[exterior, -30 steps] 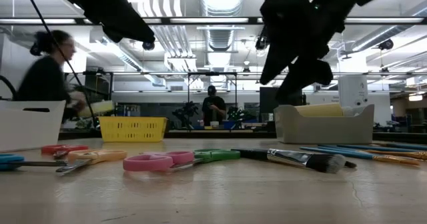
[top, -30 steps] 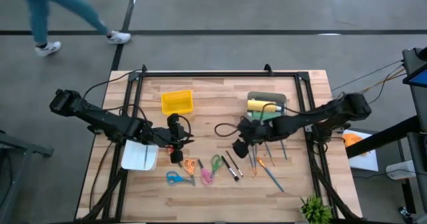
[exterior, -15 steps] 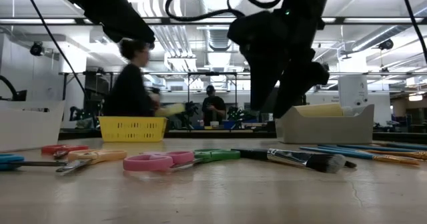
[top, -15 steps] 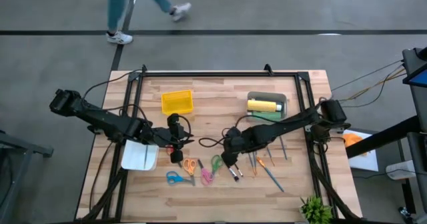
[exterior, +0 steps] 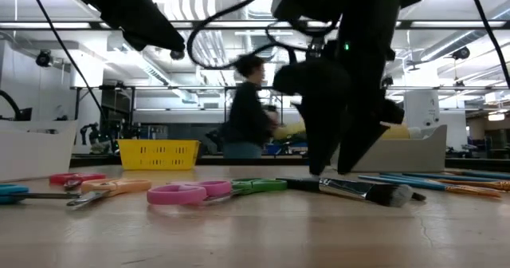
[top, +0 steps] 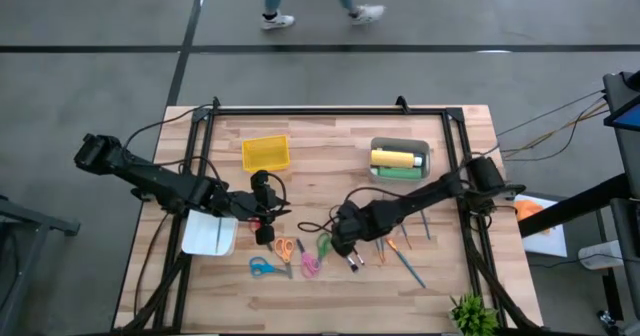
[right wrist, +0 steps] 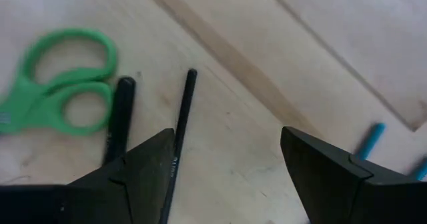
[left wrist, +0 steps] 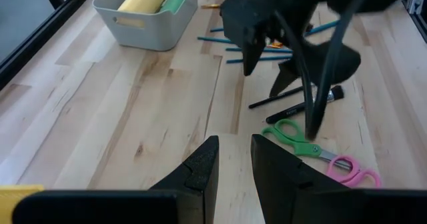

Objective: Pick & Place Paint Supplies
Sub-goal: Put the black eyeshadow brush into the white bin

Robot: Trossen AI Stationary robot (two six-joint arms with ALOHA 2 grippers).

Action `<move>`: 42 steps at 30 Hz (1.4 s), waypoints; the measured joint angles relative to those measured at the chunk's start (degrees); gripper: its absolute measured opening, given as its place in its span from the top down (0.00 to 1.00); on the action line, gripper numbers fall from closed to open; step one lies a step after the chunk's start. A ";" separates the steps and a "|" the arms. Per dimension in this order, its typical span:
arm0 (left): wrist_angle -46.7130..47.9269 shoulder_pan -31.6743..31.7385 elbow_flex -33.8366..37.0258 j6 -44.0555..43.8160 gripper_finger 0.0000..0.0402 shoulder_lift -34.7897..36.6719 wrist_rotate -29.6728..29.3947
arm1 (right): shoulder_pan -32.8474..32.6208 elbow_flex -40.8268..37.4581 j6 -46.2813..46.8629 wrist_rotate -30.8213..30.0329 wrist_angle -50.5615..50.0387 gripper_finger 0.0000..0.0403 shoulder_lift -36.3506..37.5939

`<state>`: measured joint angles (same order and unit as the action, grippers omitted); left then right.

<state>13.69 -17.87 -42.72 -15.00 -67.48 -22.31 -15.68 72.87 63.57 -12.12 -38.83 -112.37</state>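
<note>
Wooden slats of the table (top: pixel 330 146) are carrying the whole scatter of supplies, while a person is walking across the floor beyond its far edge. Over the last second the right gripper (top: pixel 347 244) has been swinging away from the grey bin (top: pixel 425 151) toward the middle of the table and dropping low, so it is now hanging just above the two black sticks (right wrist: pixel 179 134) lying beside the green scissors (right wrist: pixel 60 84). Its jaws are standing wide apart and holding nothing, with the thinner black stick running under one finger in the wrist view. That shift suggests the arm is lining up for its next pick, probably one of these black pens or brushes.

Already in the bin are a yellow bottle (top: pixel 394 158) and a green bottle (top: pixel 398 173). Teal and orange sticks (top: pixel 400 256) are lying on the wood near the right arm, not yet collected, with a black brush (exterior: pixel 362 191) in the low view's foreground.

Meanwhile the left gripper (left wrist: pixel 231 167) is waiting near the white tray (top: pixel 208 234), unmoved, jaws partly apart and empty.
</note>
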 joint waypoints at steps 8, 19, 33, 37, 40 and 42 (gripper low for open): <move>0.01 -0.02 0.00 0.00 0.77 0.00 0.00 | -0.24 2.27 -0.04 -0.32 -1.70 0.33 -3.77; 0.04 -0.02 0.00 0.00 0.77 0.00 0.00 | -0.33 2.65 -0.04 -0.24 -2.32 0.33 -3.96; 0.03 -0.02 0.00 0.00 0.77 0.00 0.00 | -0.33 2.57 -0.76 -0.24 -1.99 0.75 -4.02; 0.05 -0.02 0.00 0.00 0.77 0.00 0.00 | -0.33 2.52 -0.76 -0.88 -1.89 0.88 -4.05; 0.05 -0.02 0.00 0.00 0.77 0.00 0.00 | -0.33 2.50 -0.79 -1.31 -1.72 0.96 -4.05; 0.03 -0.02 0.00 0.00 0.77 0.00 0.00 | -0.33 2.50 -0.94 -1.33 -1.65 0.96 -4.05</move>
<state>13.72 -17.89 -42.72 -15.00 -67.48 -22.31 -16.01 75.37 62.63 -13.45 -40.48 -116.42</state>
